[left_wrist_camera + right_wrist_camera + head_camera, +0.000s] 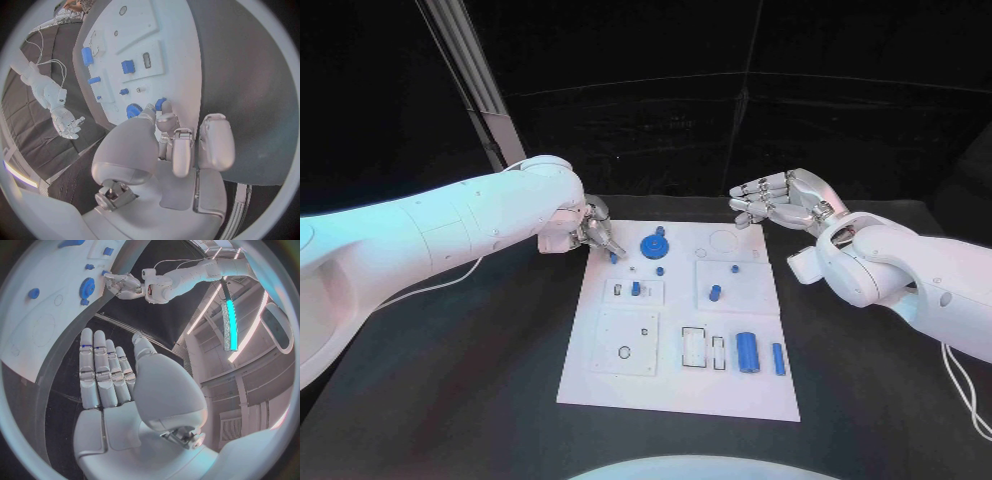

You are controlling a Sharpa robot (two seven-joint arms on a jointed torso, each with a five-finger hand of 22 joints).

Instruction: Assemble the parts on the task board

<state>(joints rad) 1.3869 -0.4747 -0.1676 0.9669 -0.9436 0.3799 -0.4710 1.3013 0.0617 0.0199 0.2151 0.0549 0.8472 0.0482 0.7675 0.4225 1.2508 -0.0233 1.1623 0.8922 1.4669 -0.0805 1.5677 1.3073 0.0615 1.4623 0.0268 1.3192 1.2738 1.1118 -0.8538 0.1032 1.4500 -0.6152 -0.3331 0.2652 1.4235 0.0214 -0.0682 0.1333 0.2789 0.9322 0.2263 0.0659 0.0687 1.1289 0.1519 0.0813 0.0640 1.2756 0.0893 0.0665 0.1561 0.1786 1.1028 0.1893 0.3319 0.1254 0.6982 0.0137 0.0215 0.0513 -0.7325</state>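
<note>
table [473, 360]: black
task board [678, 385]: white, with thin dark outlines round its recesses
gear [655, 243]: blue
cylinder [749, 352]: blue
slim bar [779, 358]: blue
small pegs [715, 293]: blue
left hand [593, 232]: silver, on a white arm
right hand [783, 200]: silver, on a white arm

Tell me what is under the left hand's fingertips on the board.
The left hand has its fingertips on a small blue piece at the white board's far left corner, beside the blue gear. The fingers cover how the piece sits there.
</note>
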